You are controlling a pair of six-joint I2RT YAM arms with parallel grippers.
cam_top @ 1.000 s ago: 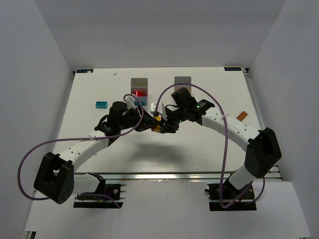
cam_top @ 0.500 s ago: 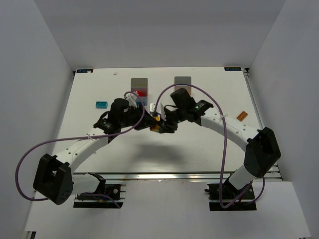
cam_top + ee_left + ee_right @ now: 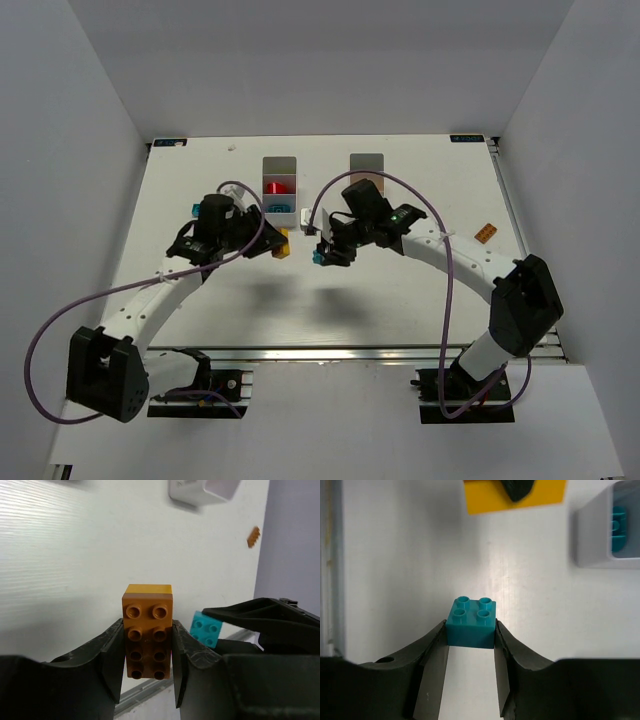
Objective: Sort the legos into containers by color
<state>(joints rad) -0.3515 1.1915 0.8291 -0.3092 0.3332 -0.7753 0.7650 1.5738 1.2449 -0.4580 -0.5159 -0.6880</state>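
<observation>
Shows the left gripper (image 3: pixel 147 636) clamped on an orange brick (image 3: pixel 148 630), studs facing the wrist camera, with a yellow brick (image 3: pixel 148 588) touching its far end. Shows the right gripper (image 3: pixel 470 639) clamped on a teal brick (image 3: pixel 470 625), studs in view, one finger flat against each side. Places both grippers just beside each other yet apart, above the table (image 3: pixel 420 300) and in front of the left bin (image 3: pixel 280 164). Marks in that bin a red brick (image 3: pixel 280 186) in the middle compartment and a second teal brick (image 3: pixel 280 208) in the compartment nearest the arms. Sets the right bin (image 3: pixel 367 163) beside the left one, its near part hidden behind the right arm (image 3: pixel 440 245). Locates a second orange brick (image 3: pixel 485 233) alone near the right table edge, well apart from both bins, and a blue brick (image 3: pixel 191 208) at the left, mostly hidden by the left arm (image 3: pixel 170 285)
</observation>
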